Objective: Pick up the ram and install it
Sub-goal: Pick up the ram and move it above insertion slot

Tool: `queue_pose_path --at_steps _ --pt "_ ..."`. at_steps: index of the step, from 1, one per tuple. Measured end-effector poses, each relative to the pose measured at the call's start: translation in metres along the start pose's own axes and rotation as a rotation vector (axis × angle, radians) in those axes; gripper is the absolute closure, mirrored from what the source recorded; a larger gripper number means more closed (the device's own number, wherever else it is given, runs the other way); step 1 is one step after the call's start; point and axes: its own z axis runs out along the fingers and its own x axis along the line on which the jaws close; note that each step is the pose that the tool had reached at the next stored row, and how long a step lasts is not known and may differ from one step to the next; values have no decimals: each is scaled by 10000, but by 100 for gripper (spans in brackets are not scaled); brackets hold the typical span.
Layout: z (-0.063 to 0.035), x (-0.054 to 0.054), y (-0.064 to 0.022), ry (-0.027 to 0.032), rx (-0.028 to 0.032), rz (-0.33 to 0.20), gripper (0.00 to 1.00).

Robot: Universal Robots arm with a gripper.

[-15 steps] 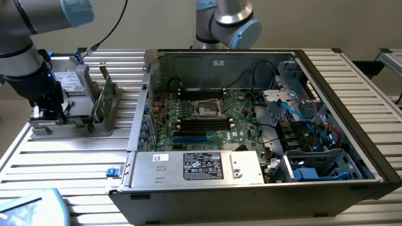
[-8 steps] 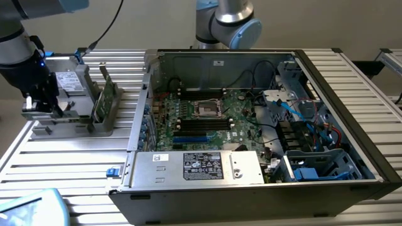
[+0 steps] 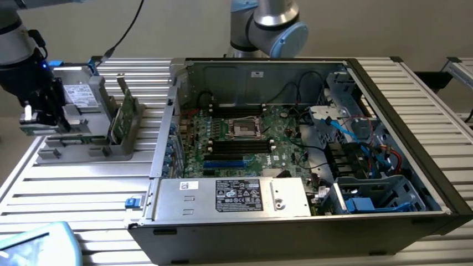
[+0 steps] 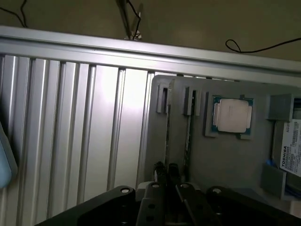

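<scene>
Ram [image 3: 124, 111]: held between the gripper's fingers, above the grey holder [image 3: 74, 148].
Handling: probably light, stiff, thin, fragile; best taken by the long top edge, mid-length.
Gripper: nearly together, clamped on the ram.

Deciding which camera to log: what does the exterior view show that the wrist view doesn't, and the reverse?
Exterior view: the open computer case, its motherboard, and an expansion card, green face showing, upright in the grey holder. Wrist view: the silver processor chip in its pocket. Both: that holder and the white-labelled drive on the slatted table.
</scene>
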Motion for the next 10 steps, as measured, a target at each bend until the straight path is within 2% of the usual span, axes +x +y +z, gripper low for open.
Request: queue_pose_path --at_steps 6,10 --pt "-218 -1 -67 -5 2 -1 86" --pt "-319 4 -164 -63 7 -3 86"
